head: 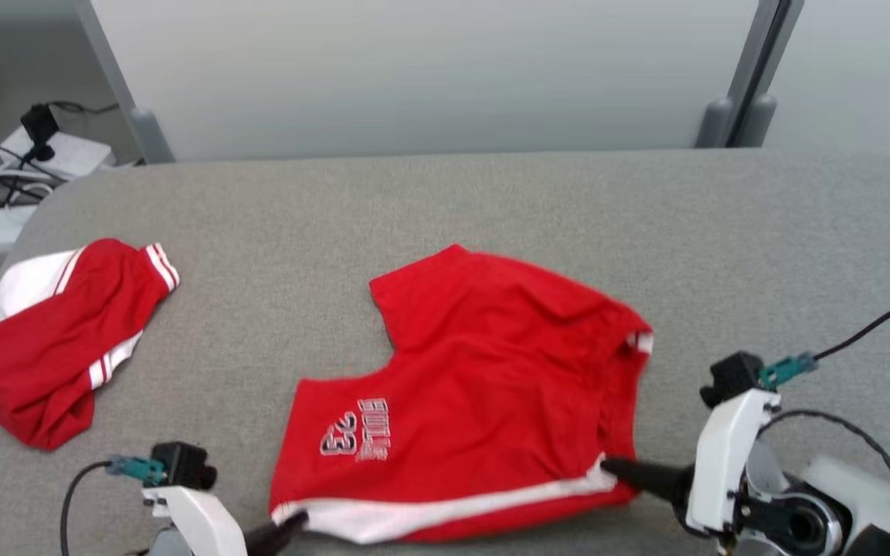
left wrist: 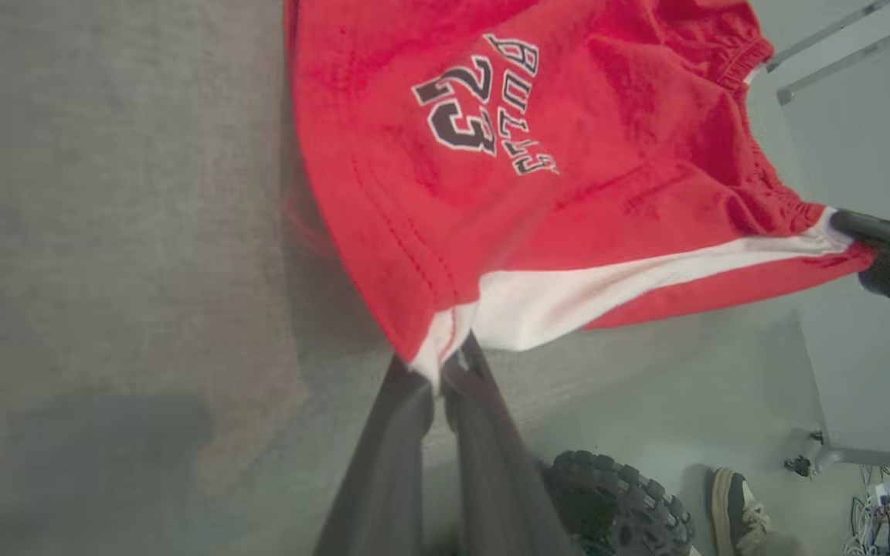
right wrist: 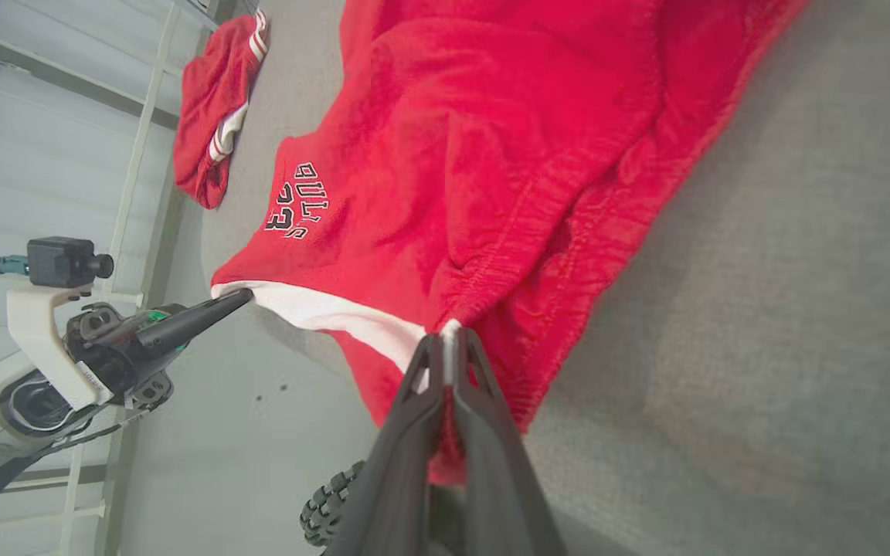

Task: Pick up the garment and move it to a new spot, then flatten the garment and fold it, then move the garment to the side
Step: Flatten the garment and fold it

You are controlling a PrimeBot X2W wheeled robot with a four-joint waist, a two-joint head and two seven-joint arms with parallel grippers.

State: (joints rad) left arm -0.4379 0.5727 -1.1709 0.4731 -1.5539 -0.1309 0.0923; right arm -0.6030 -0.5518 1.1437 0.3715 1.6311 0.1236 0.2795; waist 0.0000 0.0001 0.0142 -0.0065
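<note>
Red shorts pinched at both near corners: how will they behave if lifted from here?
Probably floppy: the red shorts wrinkle and droop between the left gripper and right gripper. Likely light, since the fabric looks thin. Tip-only pinches on the edge may slip.

1. Red shorts (head: pixel 484 371) with a white side stripe and "BULLS 23" print (elastic waistband toward the right).
2. Spread mostly flat, lightly wrinkled, near the front edge of the grey worktop (head: pixel 491 201), stripe side lifted and sagging.
</note>
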